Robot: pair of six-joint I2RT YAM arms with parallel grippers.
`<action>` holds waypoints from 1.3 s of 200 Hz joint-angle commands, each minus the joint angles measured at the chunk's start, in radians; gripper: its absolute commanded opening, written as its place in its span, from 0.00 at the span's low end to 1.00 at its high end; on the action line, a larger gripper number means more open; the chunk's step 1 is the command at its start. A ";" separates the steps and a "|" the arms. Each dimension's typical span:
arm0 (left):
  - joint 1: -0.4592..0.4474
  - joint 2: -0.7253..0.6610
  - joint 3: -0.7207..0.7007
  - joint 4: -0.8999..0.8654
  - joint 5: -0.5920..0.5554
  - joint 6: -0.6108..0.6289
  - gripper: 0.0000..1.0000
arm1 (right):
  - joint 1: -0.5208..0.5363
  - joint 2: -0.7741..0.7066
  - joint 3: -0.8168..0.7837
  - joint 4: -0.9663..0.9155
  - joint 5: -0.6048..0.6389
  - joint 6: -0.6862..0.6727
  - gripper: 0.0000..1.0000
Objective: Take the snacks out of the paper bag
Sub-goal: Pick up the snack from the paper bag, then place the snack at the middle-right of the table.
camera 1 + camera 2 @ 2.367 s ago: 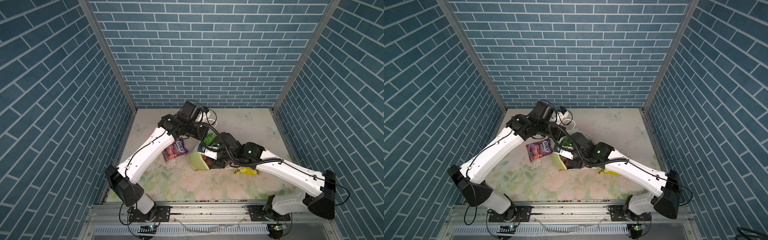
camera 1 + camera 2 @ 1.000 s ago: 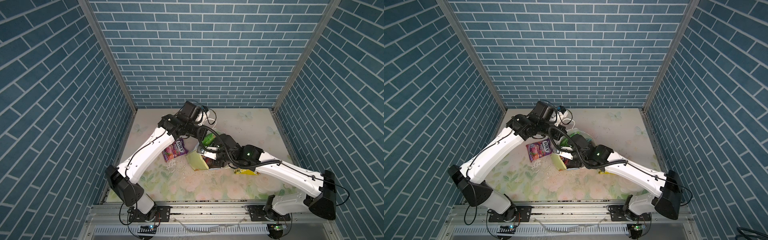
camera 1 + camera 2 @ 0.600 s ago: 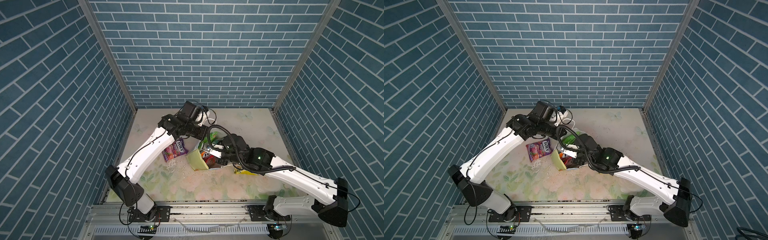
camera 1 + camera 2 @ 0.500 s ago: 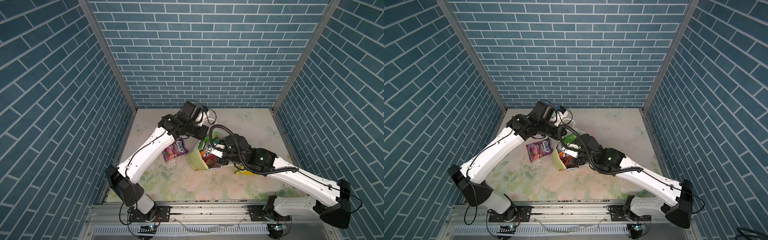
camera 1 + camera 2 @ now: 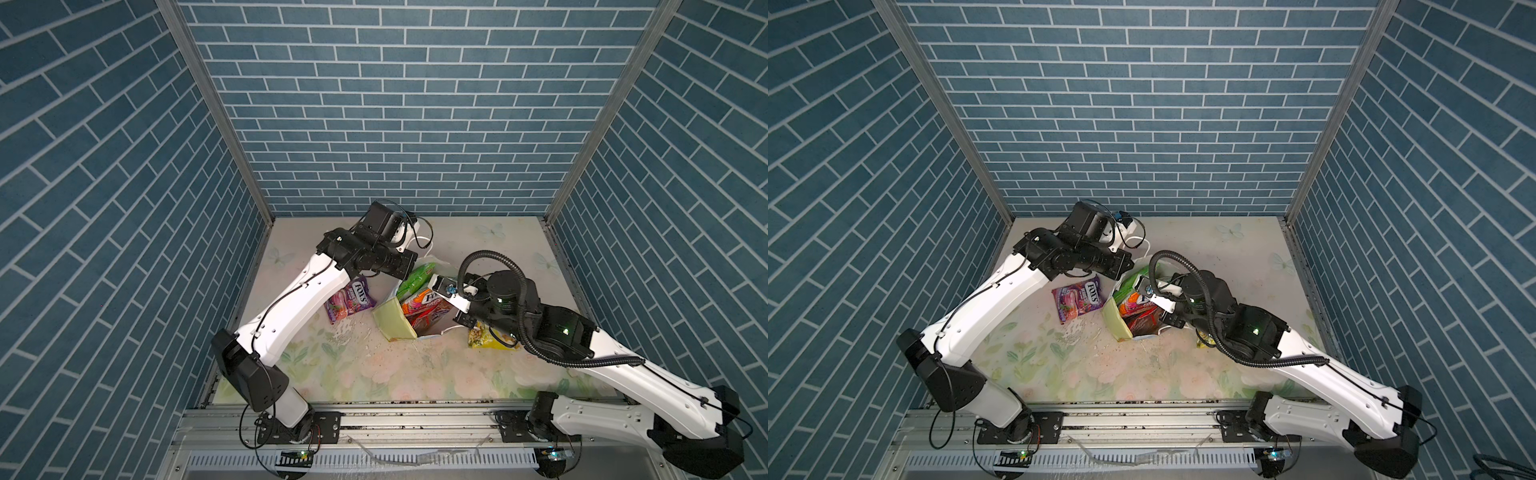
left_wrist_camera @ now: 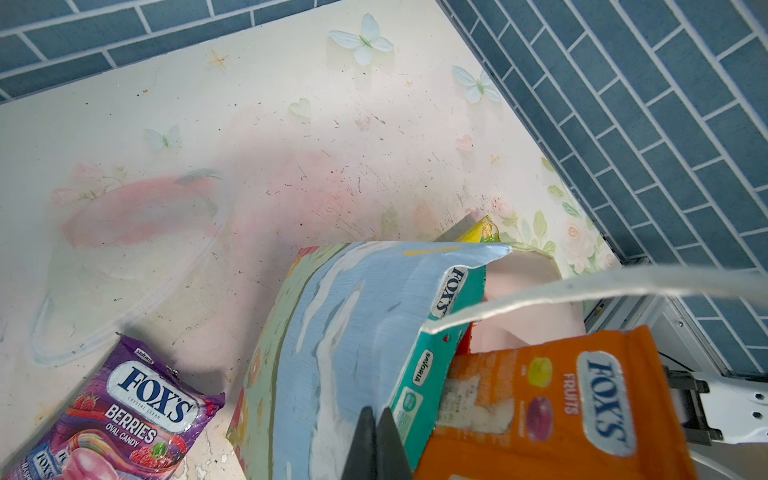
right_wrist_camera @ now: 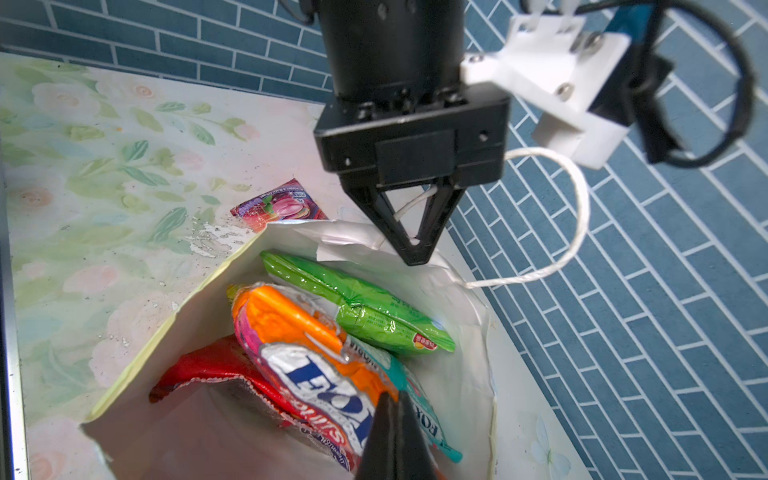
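The paper bag (image 5: 395, 322) (image 5: 1116, 322) stands open at mid-table. My left gripper (image 7: 415, 257) (image 6: 376, 415) is shut on its far rim by a cord handle. My right gripper (image 7: 392, 405) is shut on the orange Fox's packet (image 7: 286, 320) (image 6: 540, 407) (image 5: 424, 303), which sticks up out of the bag's mouth. Still inside are a green packet (image 7: 361, 311), a teal Fox's packet (image 7: 419, 411) and a red bag (image 7: 208, 365). On the table lie a purple Fox's packet (image 5: 351, 299) (image 6: 124, 411) left of the bag and a yellow packet (image 5: 486, 338) to its right.
Blue brick walls (image 5: 399, 124) close in the table on three sides. A metal rail (image 5: 374, 415) runs along the front edge. The right arm's black cable hose (image 5: 490, 257) loops above the bag. The floral table top (image 5: 395, 374) shows in front of the bag.
The right arm has risen and drawn back, lifting the orange Fox's packet higher in the bag's mouth. The left arm holds the bag's rim where it was.
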 commanded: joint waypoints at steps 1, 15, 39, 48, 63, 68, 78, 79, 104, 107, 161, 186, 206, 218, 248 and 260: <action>0.005 0.007 0.027 0.004 -0.012 0.001 0.00 | 0.000 -0.049 0.017 0.091 0.053 0.031 0.00; 0.005 0.005 0.026 0.005 -0.013 0.000 0.00 | 0.000 -0.074 0.017 0.125 0.069 0.021 0.00; 0.005 0.004 0.024 0.006 -0.013 -0.002 0.00 | 0.000 -0.100 0.038 0.155 0.102 0.003 0.00; 0.005 0.004 0.024 0.008 -0.014 -0.002 0.00 | 0.001 -0.108 0.050 0.164 0.113 -0.003 0.00; 0.005 0.005 0.024 0.009 -0.014 -0.003 0.00 | 0.000 -0.125 0.069 0.182 0.127 -0.011 0.00; 0.005 0.005 0.024 0.008 -0.014 -0.001 0.00 | 0.000 -0.130 0.073 0.191 0.135 -0.012 0.00; 0.005 0.004 0.024 0.008 -0.014 -0.004 0.00 | 0.000 -0.140 0.087 0.199 0.151 -0.017 0.00; 0.005 0.004 0.024 0.008 -0.014 -0.004 0.00 | 0.001 -0.142 0.089 0.199 0.154 -0.019 0.00; 0.005 0.001 0.017 0.008 -0.017 -0.004 0.00 | 0.000 -0.164 0.121 0.222 0.224 -0.046 0.00; 0.005 0.001 0.016 0.007 -0.018 -0.004 0.00 | 0.000 -0.169 0.123 0.228 0.232 -0.049 0.00; 0.005 -0.003 0.008 0.003 -0.037 0.001 0.00 | 0.000 -0.162 0.166 0.209 0.561 -0.109 0.00; 0.005 -0.001 0.014 0.003 -0.035 0.000 0.00 | -0.001 -0.142 0.177 0.159 0.738 -0.105 0.00; 0.005 0.001 0.019 0.003 -0.033 0.001 0.00 | -0.011 -0.137 0.192 0.090 0.840 -0.049 0.00; 0.005 0.001 0.024 -0.002 -0.032 0.002 0.00 | -0.032 -0.132 0.220 -0.013 0.867 0.035 0.00; 0.005 -0.008 0.017 -0.006 -0.033 0.005 0.00 | -0.138 -0.097 0.310 -0.341 0.781 0.310 0.00; 0.004 -0.016 0.006 -0.003 -0.034 0.004 0.00 | -0.202 -0.063 0.346 -0.464 0.692 0.425 0.00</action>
